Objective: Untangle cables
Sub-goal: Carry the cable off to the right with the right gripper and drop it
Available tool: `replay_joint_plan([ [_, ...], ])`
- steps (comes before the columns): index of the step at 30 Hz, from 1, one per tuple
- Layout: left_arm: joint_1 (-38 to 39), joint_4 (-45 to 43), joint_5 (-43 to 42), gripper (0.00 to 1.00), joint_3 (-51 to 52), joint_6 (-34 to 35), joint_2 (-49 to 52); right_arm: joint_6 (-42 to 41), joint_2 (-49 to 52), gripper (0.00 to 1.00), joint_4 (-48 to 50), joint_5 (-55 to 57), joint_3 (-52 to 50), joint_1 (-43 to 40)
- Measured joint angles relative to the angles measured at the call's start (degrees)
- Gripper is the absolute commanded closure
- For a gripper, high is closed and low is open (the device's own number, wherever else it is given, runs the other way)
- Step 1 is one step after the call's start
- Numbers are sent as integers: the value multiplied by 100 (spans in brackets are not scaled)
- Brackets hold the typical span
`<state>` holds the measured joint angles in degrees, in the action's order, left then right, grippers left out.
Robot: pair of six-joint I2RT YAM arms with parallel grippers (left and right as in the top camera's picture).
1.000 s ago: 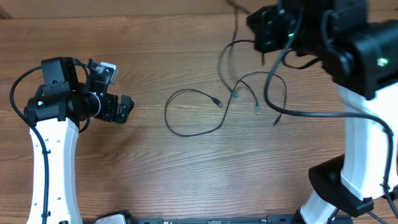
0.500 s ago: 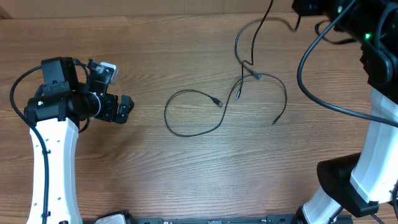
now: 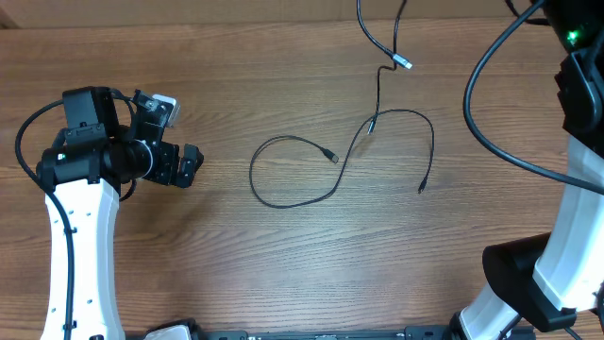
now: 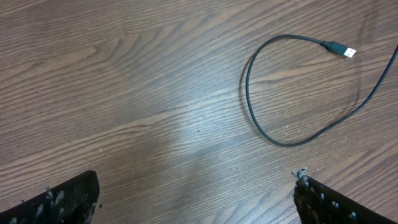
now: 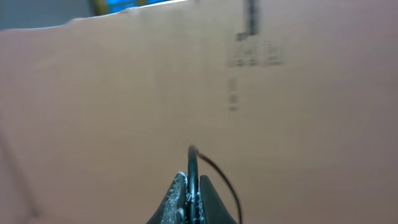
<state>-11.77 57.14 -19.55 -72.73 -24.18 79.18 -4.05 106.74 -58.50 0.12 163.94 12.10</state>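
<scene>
Overhead looks straight down on the tabletop (image 3: 283,274). Left wrist views it closely, sharing the cable loop (image 3: 252,175). Right wrist faces cardboard (image 5: 124,93).

Brown wood-grain table (image 3: 283,264), with the grain running left to right and a pale sheen (image 4: 186,134) where light falls. A blurred tan cardboard panel (image 5: 112,93) fills the right wrist view. It bears faint dark print (image 5: 249,53), and a blue strip (image 5: 124,5) shows above its top edge.

Overhead I lose the cables (image 3: 360,11) past the top edge w/ the right gripper (image 5: 191,193) out of frame there, its wrist cam's too blurred to read the box (image 5: 124,93) print, & left gripper (image 3: 192,167) fingers (image 4: 68,199) are cropped at btm of its cam.
</scene>
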Motion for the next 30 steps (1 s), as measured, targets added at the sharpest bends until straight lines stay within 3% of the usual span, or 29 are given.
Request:
replay_joint_plan([
  [11, 0, 0, 0, 0, 0, 0, 0, 496, -4, 96, -133, 2081, -116, -170],
  [30, 0, 0, 0, 0, 0, 0, 0, 946, -4, 96, -254, 2481, -1834, -1327],
])
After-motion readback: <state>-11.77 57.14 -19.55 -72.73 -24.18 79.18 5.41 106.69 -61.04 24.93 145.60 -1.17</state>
